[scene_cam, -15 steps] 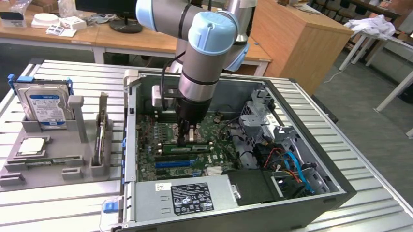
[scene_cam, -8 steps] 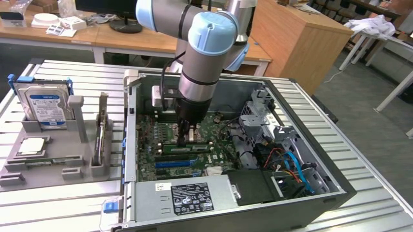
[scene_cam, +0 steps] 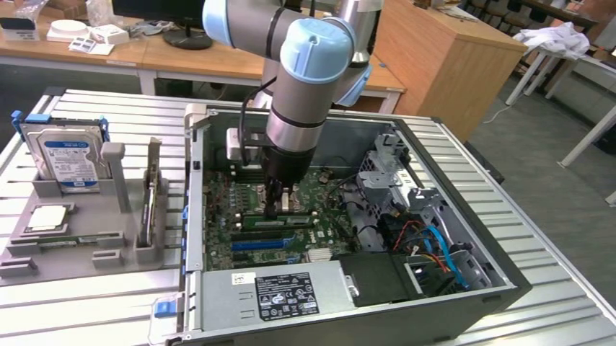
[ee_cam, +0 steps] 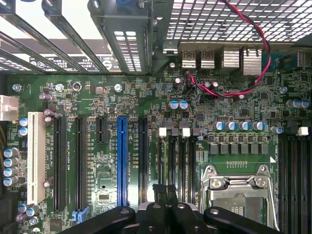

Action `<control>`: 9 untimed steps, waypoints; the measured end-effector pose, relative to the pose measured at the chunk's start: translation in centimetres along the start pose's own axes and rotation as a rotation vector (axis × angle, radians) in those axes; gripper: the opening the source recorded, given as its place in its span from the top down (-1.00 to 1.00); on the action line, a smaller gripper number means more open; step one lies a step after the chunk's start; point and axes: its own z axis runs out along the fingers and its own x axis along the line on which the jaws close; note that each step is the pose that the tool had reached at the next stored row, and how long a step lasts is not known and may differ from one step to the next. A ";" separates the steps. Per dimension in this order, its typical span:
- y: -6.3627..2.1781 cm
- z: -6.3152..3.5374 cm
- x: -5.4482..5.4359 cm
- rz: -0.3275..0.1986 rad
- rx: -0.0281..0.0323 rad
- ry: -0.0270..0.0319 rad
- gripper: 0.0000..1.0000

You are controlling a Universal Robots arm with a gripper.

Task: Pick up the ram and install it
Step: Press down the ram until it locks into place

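Observation:
The arm reaches down into the open computer case (scene_cam: 500, 281). My gripper (scene_cam: 279, 213) is shut, and its black fingertips sit on the motherboard's memory slots (ee_cam: 187, 161). In the exterior view the ram (scene_cam: 293, 219), a thin green stick, stands on edge in a slot right beneath the fingertips. In the wrist view the gripper (ee_cam: 165, 189) has its fingers pressed together over the slot nearest the blue connector (ee_cam: 122, 161). I cannot tell whether the fingers touch the ram's top edge, but they do not pinch it.
The silver processor socket (ee_cam: 239, 195) lies beside the slots. Cables and a drive cage (scene_cam: 423, 216) fill the case's right side, and a power supply (scene_cam: 279, 292) sits at the near edge. Outside the case, a grey holder (scene_cam: 68, 245) carries a hard drive (scene_cam: 69, 155).

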 end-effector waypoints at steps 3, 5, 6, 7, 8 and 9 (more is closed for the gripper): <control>0.00 0.07 0.0 0.000 0.0003 0.0000 0.79; 0.00 0.07 0.0 0.000 0.0004 0.0000 0.79; 0.00 0.07 0.0 0.000 0.0004 0.0001 0.79; 0.00 0.07 0.0 0.000 0.0004 0.0000 0.79; 0.00 0.08 0.0 0.000 0.0004 0.0000 0.79; 0.00 0.12 0.0 0.000 0.0009 -0.0001 0.79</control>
